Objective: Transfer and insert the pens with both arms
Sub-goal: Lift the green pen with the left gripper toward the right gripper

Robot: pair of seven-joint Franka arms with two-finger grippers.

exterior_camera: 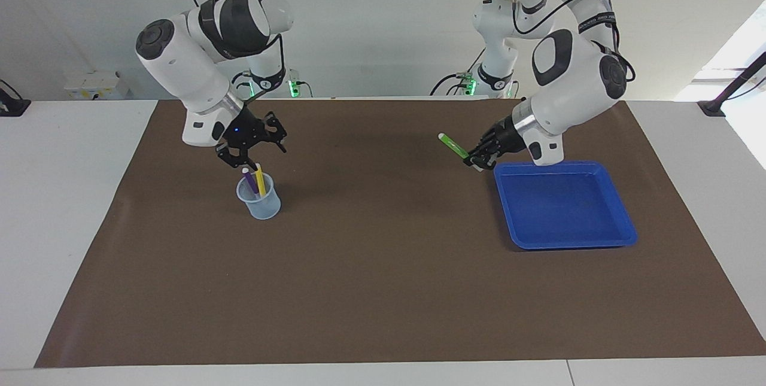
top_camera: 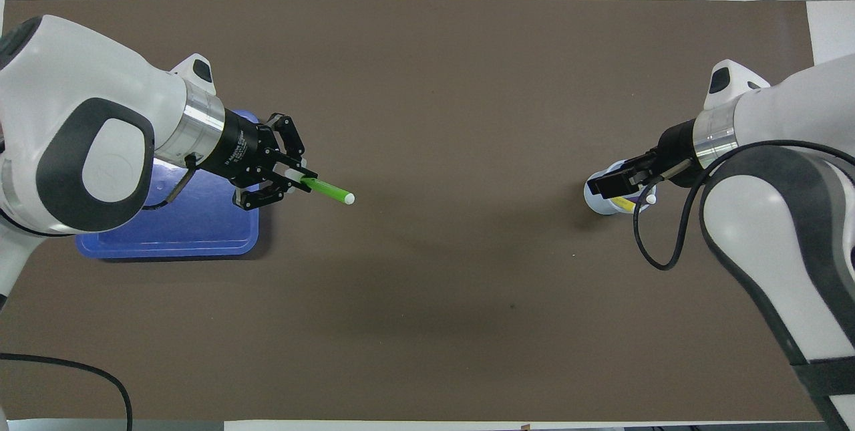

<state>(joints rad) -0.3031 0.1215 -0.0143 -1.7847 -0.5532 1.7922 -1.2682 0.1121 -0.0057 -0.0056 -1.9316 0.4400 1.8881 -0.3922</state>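
1. My left gripper (exterior_camera: 479, 157) is clamped on one end of the green pen (exterior_camera: 453, 146), holding it in the air over the brown mat (exterior_camera: 383, 290) beside the corner of the blue tray (exterior_camera: 622, 236) that lies nearest the robots; the pen's pale end points toward the middle of the table.
2. My right gripper (exterior_camera: 258, 155) hangs just above the light blue cup (exterior_camera: 259, 197) at the right arm's end of the mat, its fingers spread and holding nothing.
3. The yellow pen (exterior_camera: 260, 180) and the purple pen (exterior_camera: 249, 182) stand tilted in that cup, side by side.
4. I judge the step in hand to be the transfer of the last pen: two are inserted, one is in my left grip.
5. The next move, as I read it, calls for carrying the green pen toward mid-table and bringing my right gripper there to take its free end, then lowering it into the cup without knocking the two already inside.
6. Count: three pens, one cup, one tray with nothing visible in it, one mat, two working arms.
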